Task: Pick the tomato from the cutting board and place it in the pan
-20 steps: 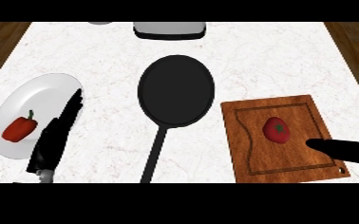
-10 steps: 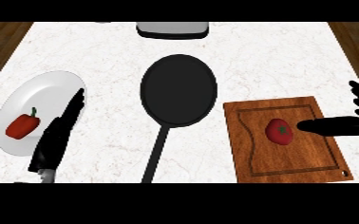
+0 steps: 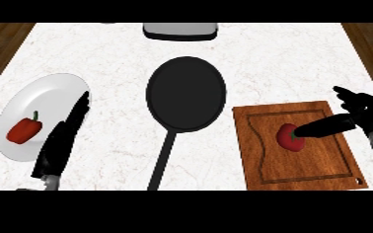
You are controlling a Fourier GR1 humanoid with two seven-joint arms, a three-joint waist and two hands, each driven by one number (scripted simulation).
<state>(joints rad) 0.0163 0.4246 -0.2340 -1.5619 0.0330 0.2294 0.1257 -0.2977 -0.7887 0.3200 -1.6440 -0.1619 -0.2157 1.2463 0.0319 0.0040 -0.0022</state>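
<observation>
The tomato (image 3: 290,137) lies on the wooden cutting board (image 3: 306,170), which sits at about four o'clock on the white marbled counter (image 3: 109,54). The tomato rests in the board's upper half, near the middle from left to right, inside the routed groove.

The right hand (image 3: 348,114) comes in from the three o'clock edge. Its thumb (image 3: 324,126) stretches toward nine o'clock and its tip touches the tomato's right flank. The other fingers (image 3: 351,97) spread out at about one o'clock of the tomato, above the board's far right corner and clear of the fruit. The hand is spread apart, not yet closed around the tomato.

The black pan (image 3: 186,94) sits at the centre of the counter, with its long handle (image 3: 163,160) running toward six o'clock. It holds nothing.

At nine o'clock lies a white plate (image 3: 44,96) with a red bell pepper (image 3: 24,131) on its left part. The left hand (image 3: 64,137) rests over the plate's right rim, fingers straight and relaxed, pointing toward twelve o'clock and grasping nothing.

At twelve o'clock a grey object (image 3: 180,30) is cut off by the view's top edge.
</observation>
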